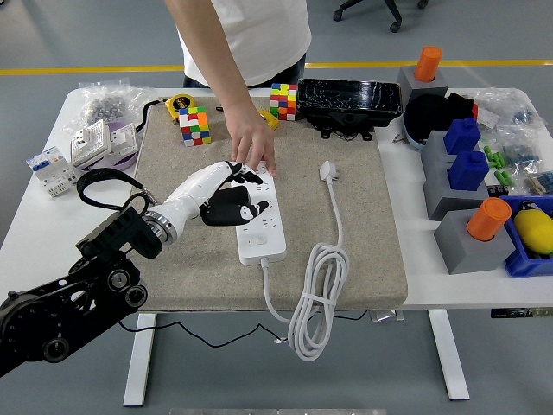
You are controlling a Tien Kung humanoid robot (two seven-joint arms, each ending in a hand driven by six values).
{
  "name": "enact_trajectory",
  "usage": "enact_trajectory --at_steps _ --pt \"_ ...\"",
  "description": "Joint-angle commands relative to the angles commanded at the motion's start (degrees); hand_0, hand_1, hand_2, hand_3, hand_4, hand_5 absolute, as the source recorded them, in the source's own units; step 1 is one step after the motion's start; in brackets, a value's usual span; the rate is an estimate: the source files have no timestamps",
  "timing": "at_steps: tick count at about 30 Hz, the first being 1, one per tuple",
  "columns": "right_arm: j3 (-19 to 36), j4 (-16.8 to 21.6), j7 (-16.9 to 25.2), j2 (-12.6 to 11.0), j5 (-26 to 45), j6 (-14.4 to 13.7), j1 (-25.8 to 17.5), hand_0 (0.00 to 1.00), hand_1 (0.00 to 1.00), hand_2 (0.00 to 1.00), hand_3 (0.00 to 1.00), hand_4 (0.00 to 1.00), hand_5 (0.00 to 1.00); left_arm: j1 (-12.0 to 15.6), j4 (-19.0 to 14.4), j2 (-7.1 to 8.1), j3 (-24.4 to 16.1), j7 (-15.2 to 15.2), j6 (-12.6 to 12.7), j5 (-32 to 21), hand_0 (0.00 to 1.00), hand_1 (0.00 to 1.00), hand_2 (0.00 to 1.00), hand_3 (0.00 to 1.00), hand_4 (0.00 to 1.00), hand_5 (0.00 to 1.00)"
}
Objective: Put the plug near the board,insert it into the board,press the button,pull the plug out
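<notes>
Partly, board [262, 232] beneath hands.

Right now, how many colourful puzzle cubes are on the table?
2: one cube at the mat's far left corner, another cube farther right, beside the black tray.

No legible text, brand, number or sign anywhere. Faint grey marks on the white power strip [259, 220] near the counter's [39, 229] centre, too small to read. Printing on the small white boxes [50, 166] at nine o'clock, blurred beyond reading. Dark markings on the yellow tape measure [181, 105] at eleven o'clock, not decipherable. Nothing readable on the coloured cubes [195, 126] or the blue and grey blocks [462, 156] at three o'clock.
</notes>
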Motion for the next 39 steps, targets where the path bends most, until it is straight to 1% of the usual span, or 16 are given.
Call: enact_trajectory --at_steps 2,4,5,8,10,11,16,17,20,22,23,28,29,34,35,39 --pt "0.0 0.0 0.0 0.0 0.0 0.0 0.0 0.675 0.677 0.674 0.588 0.985 0.53 0.5 -1.5 0.53 -0.6 0.8 -1.1 -0.3 0.582 0.631 0.65 0.641 0.743 0.402" --pt "0.0 0.0 0.0 -0.1 0.0 0.0 0.0 0.675 0.677 0.674 0.588 0.985 0.53 1.0 -3.2 1.23 -1.2 2.6 -3.6 -0.3 0.582 0.631 0.65 0.641 0.743 0.402" --pt "0.0 0.0 0.0 -0.1 0.0 0.0 0.0 0.676 0.677 0.673 0.588 0.985 0.531 1.2 -4.0 1.65 -1.6 3.8 -5.2 -0.5 0.234 0.24 0.368 0.623 0.779 0.181" --pt "-0.1 -0.1 -0.1 -0.1 0.0 0.0 0.0 0.676 0.677 0.673 0.588 0.985 0.531 1.4 -4.8 2.37 -2.0 5.3 -8.7 -0.4 0.234 0.24 0.368 0.623 0.779 0.181" --pt "-0.3 -0.1 -0.1 -0.3 0.0 0.0 0.2 0.676 0.677 0.673 0.588 0.985 0.531 1.3 -5.2 3.16 -2.1 6.5 -12.0 -1.0 0.234 0.24 0.368 0.623 0.779 0.181" --pt "-0.5 -0.1 -0.1 -0.3 0.0 0.0 0.2 0.675 0.677 0.674 0.588 0.985 0.531 1.1 -5.2 3.43 -2.1 6.8 -13.3 -1.3 0.138 0.06 0.169 0.789 0.771 0.083" --pt "-0.8 -0.1 -0.1 -0.7 0.0 0.0 0.5 0.675 0.677 0.674 0.588 0.985 0.531 -0.2 -4.2 3.9 -0.9 8.4 -18.4 -1.7 0.138 0.06 0.169 0.789 0.771 0.083" --pt "-0.9 -0.1 -0.1 -0.8 0.1 0.0 0.6 0.674 0.677 0.673 0.588 0.985 0.531 -0.6 -3.7 3.85 -0.3 8.6 -19.3 -1.9 0.125 0.052 0.152 0.876 0.659 0.002" --pt "-1.1 0.0 -0.1 -0.9 0.1 0.0 0.8 0.674 0.677 0.673 0.588 0.985 0.531 -1.3 -2.4 3.56 1.0 8.4 -20.4 -2.0 0.125 0.052 0.152 0.876 0.659 0.002" --pt "-1.2 0.0 -0.1 -1.1 0.1 0.0 0.9 0.674 0.677 0.673 0.588 0.985 0.531 -1.6 -1.8 3.38 1.7 8.3 -20.6 -2.2 0.125 0.052 0.152 0.876 0.659 0.002" --pt "-1.3 0.0 -0.1 -1.1 0.1 0.0 0.9 0.675 0.677 0.673 0.587 0.984 0.531 -1.7 -1.7 3.33 1.8 8.3 -20.8 -2.3 0.125 0.048 0.147 0.838 0.674 0.002" --pt "-1.4 0.1 -0.1 -1.3 0.1 0.0 0.9 0.675 0.677 0.673 0.587 0.984 0.531 -2.1 -1.5 3.26 2.6 7.5 -21.2 -3.7 0.125 0.048 0.147 0.838 0.674 0.002" --pt "-1.5 0.1 -0.1 -1.4 0.1 0.0 0.9 0.674 0.677 0.673 0.587 0.984 0.531 -2.3 -1.3 3.18 2.8 7.4 -21.2 -3.7 0.128 0.049 0.148 0.802 0.651 0.002" --pt "-1.5 0.2 -0.1 -1.4 0.1 0.0 0.9 0.674 0.677 0.673 0.587 0.984 0.531 -2.4 -0.5 2.75 3.1 7.4 -21.7 -4.1 0.128 0.049 0.148 0.802 0.651 0.002" --pt "-1.5 0.2 -0.1 -1.3 0.1 0.0 0.9 0.674 0.677 0.673 0.587 0.984 0.531 -2.3 -0.4 2.76 3.2 7.4 -21.8 -4.2 0.13 0.05 0.149 0.716 0.644 0.002" --pt "-1.3 0.3 -0.1 -1.3 0.1 0.0 0.9 0.674 0.677 0.673 0.587 0.984 0.531 -2.5 0.1 2.91 4.0 7.1 -21.4 -4.8 0.13 0.05 0.149 0.716 0.644 0.002"
